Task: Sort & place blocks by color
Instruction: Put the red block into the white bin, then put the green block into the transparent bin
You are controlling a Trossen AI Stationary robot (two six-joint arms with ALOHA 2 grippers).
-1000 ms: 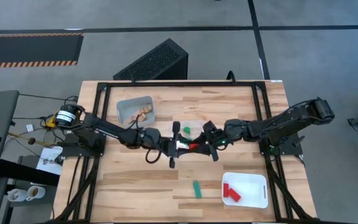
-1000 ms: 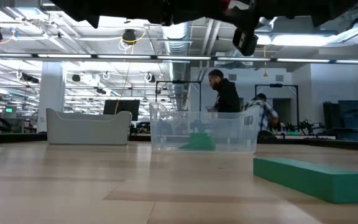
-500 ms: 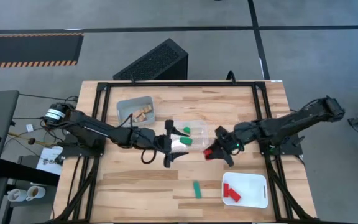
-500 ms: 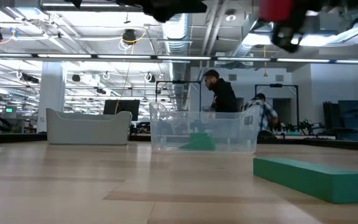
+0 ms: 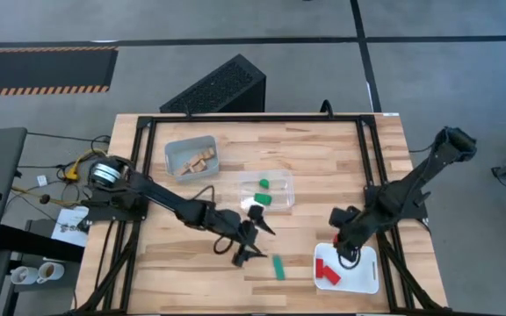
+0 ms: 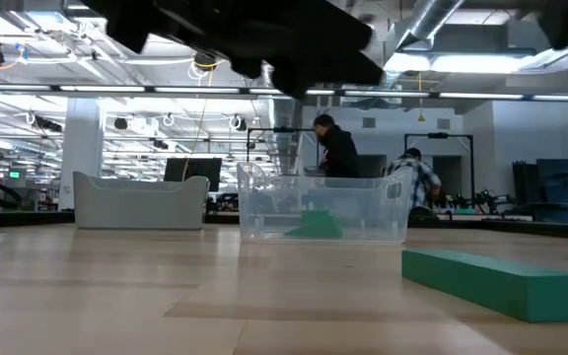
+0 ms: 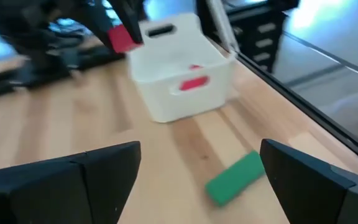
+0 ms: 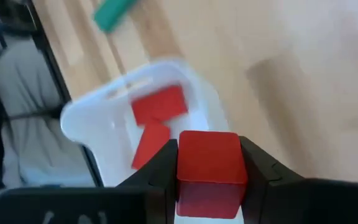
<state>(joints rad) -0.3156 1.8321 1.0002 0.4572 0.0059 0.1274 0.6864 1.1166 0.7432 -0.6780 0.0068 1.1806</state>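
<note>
Green bar point(image 5: 278, 267) lies on the table nearest the front edge, just left of the white tray point(image 5: 365, 255); left gripper point(image 5: 255, 241) hangs spread wide just beside it, right gripper point(image 5: 342, 239) clamps a red cube point(image 8: 208, 163) over the tray's far-left corner, clear bin point(image 5: 281, 180) with green blocks beyond

No text, label, brand, number or sign can be read in any of the views.
</note>
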